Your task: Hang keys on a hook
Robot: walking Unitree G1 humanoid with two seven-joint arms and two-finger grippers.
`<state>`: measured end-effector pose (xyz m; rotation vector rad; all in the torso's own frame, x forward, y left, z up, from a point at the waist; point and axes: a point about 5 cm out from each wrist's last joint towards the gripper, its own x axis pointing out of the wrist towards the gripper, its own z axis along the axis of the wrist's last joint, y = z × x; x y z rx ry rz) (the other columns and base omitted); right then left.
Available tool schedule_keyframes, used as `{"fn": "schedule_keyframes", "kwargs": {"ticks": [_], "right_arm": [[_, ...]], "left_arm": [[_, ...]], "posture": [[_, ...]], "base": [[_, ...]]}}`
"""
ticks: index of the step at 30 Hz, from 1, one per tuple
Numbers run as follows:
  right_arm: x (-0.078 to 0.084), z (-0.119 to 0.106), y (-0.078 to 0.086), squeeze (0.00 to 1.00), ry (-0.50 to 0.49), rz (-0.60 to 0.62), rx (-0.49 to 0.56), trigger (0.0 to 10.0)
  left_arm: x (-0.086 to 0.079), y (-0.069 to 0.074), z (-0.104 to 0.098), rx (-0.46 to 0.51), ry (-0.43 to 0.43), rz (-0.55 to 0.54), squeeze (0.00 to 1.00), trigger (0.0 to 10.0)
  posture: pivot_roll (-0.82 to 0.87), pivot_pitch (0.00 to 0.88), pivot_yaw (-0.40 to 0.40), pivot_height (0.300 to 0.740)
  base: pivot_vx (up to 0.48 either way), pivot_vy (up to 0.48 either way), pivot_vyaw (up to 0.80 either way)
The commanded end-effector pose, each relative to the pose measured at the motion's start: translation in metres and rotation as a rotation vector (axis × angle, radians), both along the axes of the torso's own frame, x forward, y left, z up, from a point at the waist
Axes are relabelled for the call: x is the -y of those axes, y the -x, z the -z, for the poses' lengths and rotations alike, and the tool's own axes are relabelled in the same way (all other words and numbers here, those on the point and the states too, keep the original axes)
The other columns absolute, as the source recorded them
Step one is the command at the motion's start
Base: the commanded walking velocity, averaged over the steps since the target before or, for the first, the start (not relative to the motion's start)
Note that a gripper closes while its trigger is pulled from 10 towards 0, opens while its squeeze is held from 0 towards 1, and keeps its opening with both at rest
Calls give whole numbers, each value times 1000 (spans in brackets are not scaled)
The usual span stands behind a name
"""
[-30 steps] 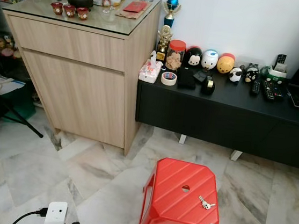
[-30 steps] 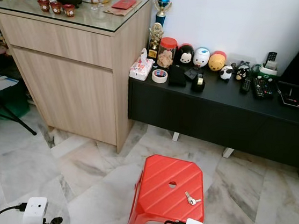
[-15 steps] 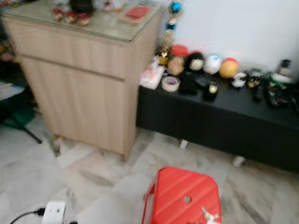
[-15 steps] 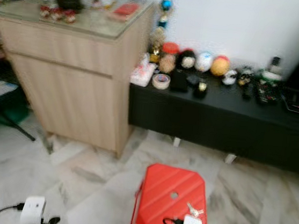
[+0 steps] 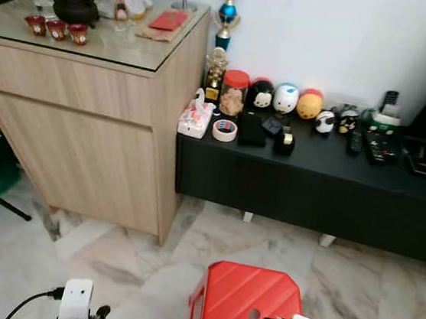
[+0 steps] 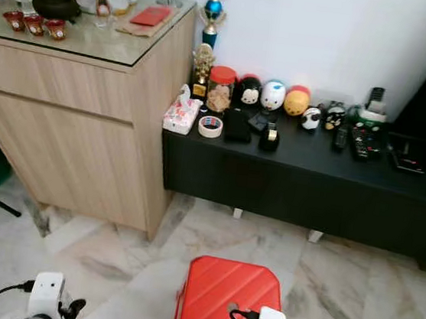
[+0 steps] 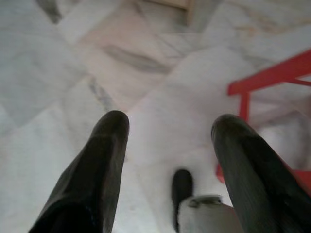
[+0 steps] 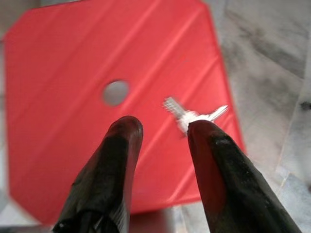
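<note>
Keys on red stool, right gripper fingers apart

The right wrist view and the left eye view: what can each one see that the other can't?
Right wrist view: the keys lying on the stool, just past the open right gripper. Left eye view: the wooden cabinet, the black bench with toys and a roll of tape. Both show the red stool with its hole and the marble floor.

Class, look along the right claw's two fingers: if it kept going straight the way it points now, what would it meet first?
Probably the red stool: the open right claw points down at its seat, with the keys lying just past one fingertip. Depth is unclear, so it might touch the keys first.
</note>
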<state>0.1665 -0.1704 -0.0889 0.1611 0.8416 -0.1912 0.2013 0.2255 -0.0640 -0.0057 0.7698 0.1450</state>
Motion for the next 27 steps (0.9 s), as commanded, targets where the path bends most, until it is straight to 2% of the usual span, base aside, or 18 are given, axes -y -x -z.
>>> {"fn": "schedule_keyframes", "kwargs": {"ticks": [1,5,7,11,14,15,16,18,24,25,26,27], "right_arm": [[2,-1,0,0,8,14,26,10000],[2,-3,-1,0,14,19,58,10000],[2,-4,-1,0,16,11,79,10000],[3,-6,-2,0,46,-29,106,10000],[5,-8,-1,0,50,-1,140,10000],[6,-9,-1,0,60,11,159,10000],[7,-10,0,0,77,7,172,10000],[7,-10,0,0,85,6,180,10000],[8,-14,0,0,122,-36,243,10000],[8,-46,-36,0,199,-50,474,10000],[6,-65,-54,0,204,-41,566,10000],[6,-69,-57,0,202,-40,584,10000]], "left_arm": [[-2,9,5,-24,-5,-5,0,10000],[-5,5,1,18,-6,-26,0,10000],[-10,-2,-6,72,-12,-33,0,10000],[-13,-10,-14,142,-29,2,0,10000],[-15,-21,-28,262,-45,26,0,10000],[-15,-27,-36,331,-49,49,0,10000],[-12,-30,-42,376,-54,74,0,10000],[-11,-31,-44,397,-56,84,0,10000],[5,-36,-61,559,-46,126,0,10000],[11,-37,-64,584,-38,136,0,10000],[14,-38,-66,597,-34,143,0,10000],[16,-38,-67,603,-33,147,0,10000]], "posture": [[2,0,-47,740],[1,0,-46,740],[-1,0,-46,740],[-1,0,-47,740],[-5,0,-48,740],[-6,0,-49,740],[-4,0,-51,740],[-4,0,-51,740],[-11,0,-57,740],[-12,0,-58,740],[-11,0,-58,740],[-11,0,-58,740]], "base": [[0,0,0],[0,0,0],[0,0,0],[0,0,0],[0,0,0],[0,0,0],[0,0,0],[0,0,0],[0,0,0],[0,0,0],[0,0,0],[0,0,0]]}}
